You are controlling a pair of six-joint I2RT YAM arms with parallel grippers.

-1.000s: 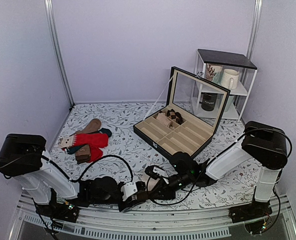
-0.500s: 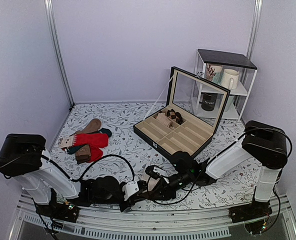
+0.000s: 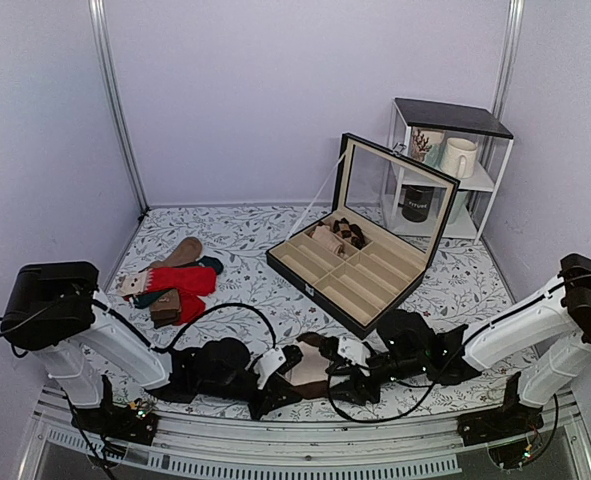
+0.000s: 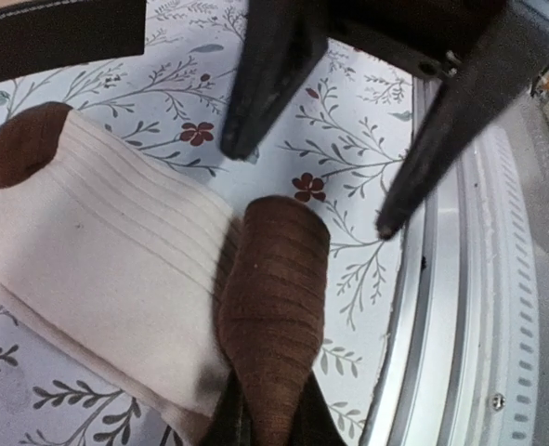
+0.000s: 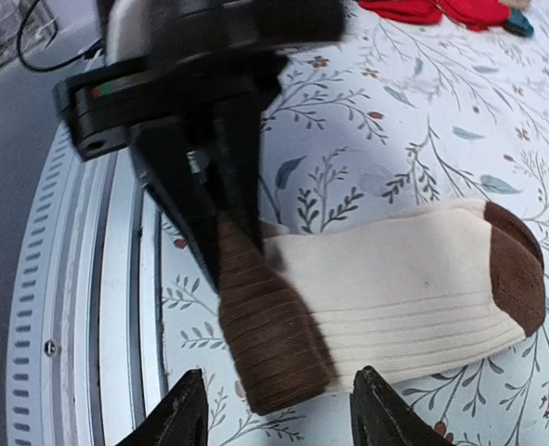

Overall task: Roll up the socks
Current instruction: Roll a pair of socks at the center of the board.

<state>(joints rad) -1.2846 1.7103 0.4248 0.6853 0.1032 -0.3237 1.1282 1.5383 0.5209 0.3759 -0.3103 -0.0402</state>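
Pale lilac walls close in a table [image 3: 245,245] covered with a white cloth printed with leaves and small flowers, and a ribbed metal rail [image 3: 305,447] runs along its near edge. The socks [image 3: 310,368] lie at the near centre of the cloth, just far of that rail and between the two arms. They are flat for most of their length, the cream knit spread out with a dark brown end pointing away. One broad brown band [image 4: 274,307] is lifted off the cloth as a folded ridge. The left gripper [image 5: 220,218] is clenched on that brown band and pinches it tight between its black fingers. The right gripper [image 4: 309,188] is released, with its jaws standing well apart and gripping nothing. The free end of the brown band sits between its fingertips [image 5: 189,407], and no contact with them shows. At the far left, well apart from all this, bright red socks [image 3: 180,281] lie in a heap with tan and teal socks [image 3: 183,254]. Right of centre stands a black case [image 3: 360,290] with beige compartments and its lid raised. Behind it, at the far right, a white wire shelf [image 3: 495,180] holds mugs [image 3: 459,157].
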